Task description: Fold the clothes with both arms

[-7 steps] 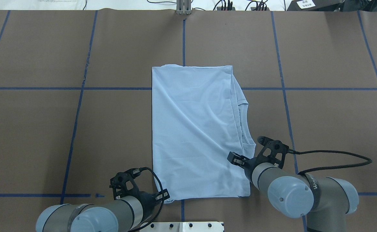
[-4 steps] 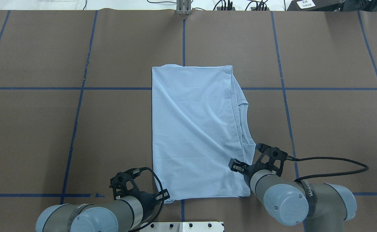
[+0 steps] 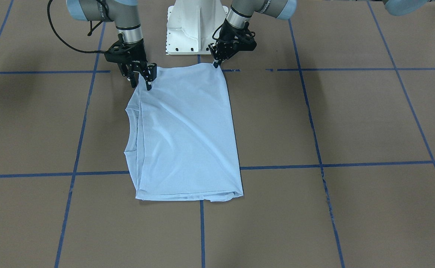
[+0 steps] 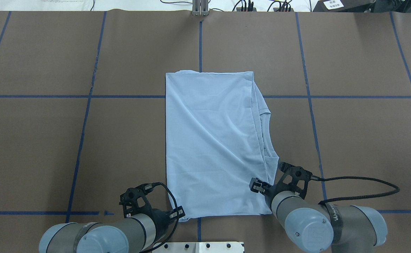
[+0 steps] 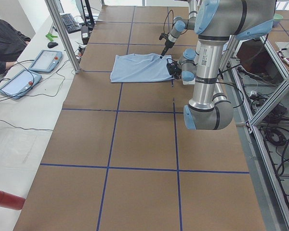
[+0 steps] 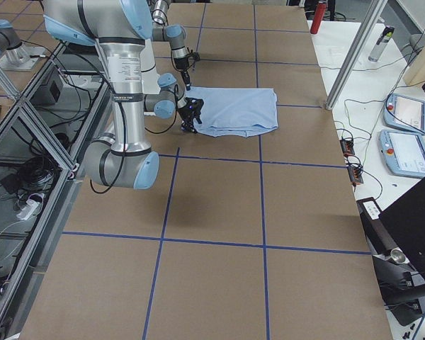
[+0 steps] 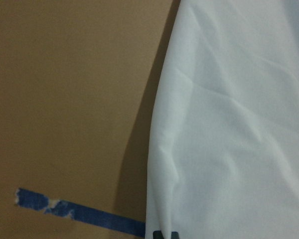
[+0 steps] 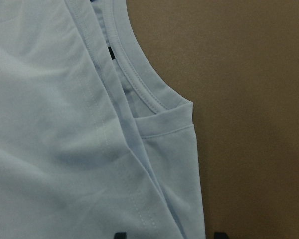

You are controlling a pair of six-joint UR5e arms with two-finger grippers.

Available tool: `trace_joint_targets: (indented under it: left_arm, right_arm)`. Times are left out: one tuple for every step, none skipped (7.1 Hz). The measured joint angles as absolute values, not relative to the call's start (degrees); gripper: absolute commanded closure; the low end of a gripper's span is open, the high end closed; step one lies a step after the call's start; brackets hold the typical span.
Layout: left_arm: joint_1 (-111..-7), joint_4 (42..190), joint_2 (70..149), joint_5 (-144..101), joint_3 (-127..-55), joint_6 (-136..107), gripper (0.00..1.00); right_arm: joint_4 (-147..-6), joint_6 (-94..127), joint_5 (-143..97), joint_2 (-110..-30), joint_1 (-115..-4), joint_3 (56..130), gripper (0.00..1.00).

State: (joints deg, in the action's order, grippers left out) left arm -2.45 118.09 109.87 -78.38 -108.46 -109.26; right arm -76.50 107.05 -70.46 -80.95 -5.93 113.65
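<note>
The pale blue T-shirt (image 4: pixel 212 147) lies folded into a long rectangle in the middle of the table, neck opening (image 4: pixel 267 140) on its right edge. It also shows in the front view (image 3: pixel 184 137). The palm print is hidden; a bit of dark label (image 8: pixel 111 52) shows inside the collar. My left gripper (image 4: pixel 178 213) is shut on the shirt's near left corner, also in the front view (image 3: pixel 216 64). My right gripper (image 3: pixel 141 83) is open, low over the shirt's right edge between collar and near right corner; its fingertips (image 8: pixel 119 234) straddle the folded shoulder.
The brown table (image 4: pixel 50 140) carries a grid of blue tape lines (image 4: pixel 82 140). The white pedestal base (image 3: pixel 195 22) stands between the arms at the near edge. A black cable (image 4: pixel 360 182) loops off the right wrist. Tablets (image 5: pixel 43 62) lie on the far side bench.
My right gripper has moved toward the robot along the shirt's right edge, nearer the near right corner. The left gripper and the shirt have not moved.
</note>
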Motion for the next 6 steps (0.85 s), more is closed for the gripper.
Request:
trace_joint_targets:
  left_arm:
    - [-2.4,118.1,109.9,-78.3,-108.5,-109.3,1.0]
    - [-2.4,118.1,109.9,-78.3,-108.5,-109.3,1.0]
    - [-2.4,118.1,109.9,-78.3,-108.5,-109.3,1.0]
    - [-2.3,118.1,109.9,-78.3,-108.5,-109.4,1.0]
    - [-2.3,118.1,109.9,-78.2,-108.5,-109.4,1.0]
    - [-2.3,118.1,109.9,-78.2,-108.7,-109.3,1.0]
  right_arm:
    - [-76.4,108.1,-70.4,-80.9,-5.8,113.7,1.0]
    - [-76.4,108.7,-70.4,-80.7,-5.6,113.7,1.0]
    - [-76.4,109.0,-70.2,-80.4,-5.5,113.7,1.0]
    - [-76.5,109.1,-70.1,-80.2,-5.4,113.8,1.0]
    - [-76.5,109.1,-69.9,-80.1,-5.3,113.8,1.0]
    - [-76.5,109.2,-69.8,-80.0,-5.3,114.0,1.0]
